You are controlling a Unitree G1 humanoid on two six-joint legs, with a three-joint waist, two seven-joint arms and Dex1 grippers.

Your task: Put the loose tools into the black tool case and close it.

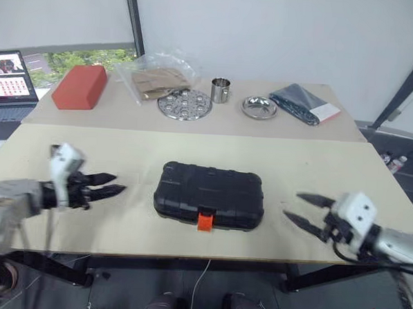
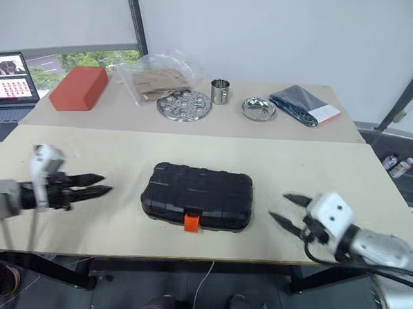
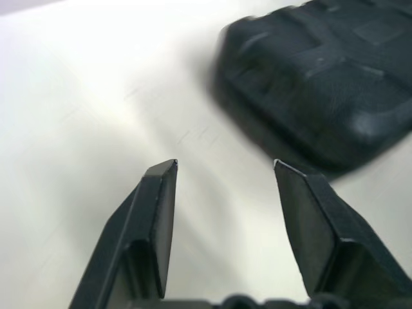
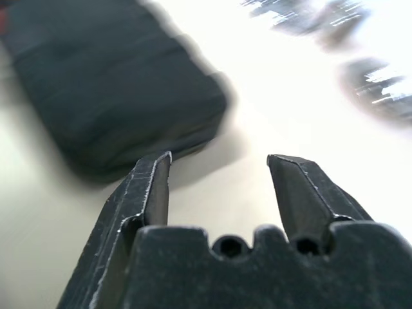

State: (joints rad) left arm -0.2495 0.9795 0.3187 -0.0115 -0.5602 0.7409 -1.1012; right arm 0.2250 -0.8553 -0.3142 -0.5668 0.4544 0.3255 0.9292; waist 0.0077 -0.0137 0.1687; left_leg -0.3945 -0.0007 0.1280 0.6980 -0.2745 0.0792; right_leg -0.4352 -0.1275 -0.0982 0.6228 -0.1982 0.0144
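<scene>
Black tool case [image 1: 209, 194]: lid down, flat at the middle of the near table [image 1: 120, 219], orange latch [image 1: 205, 220] facing the near edge; contents hidden.

Left gripper [image 1: 113, 183]: fingers parted, empty, off the case's left end, apart from it.

Right gripper [image 1: 304, 209]: fingers parted, empty, off the case's right end.

Far table, left to right: red-orange block [image 1: 80, 86]; clear bag [image 1: 157, 79] holding brown paper; round dimpled steel tray [image 1: 185, 103]; steel cup [image 1: 220, 90]; shallow steel bowl [image 1: 259, 107]; dark pouch [image 1: 306, 104].

Red-orange block [image 1: 79, 87], steel cup [image 1: 220, 90]; laptop [image 1: 9, 78] far left.
</scene>
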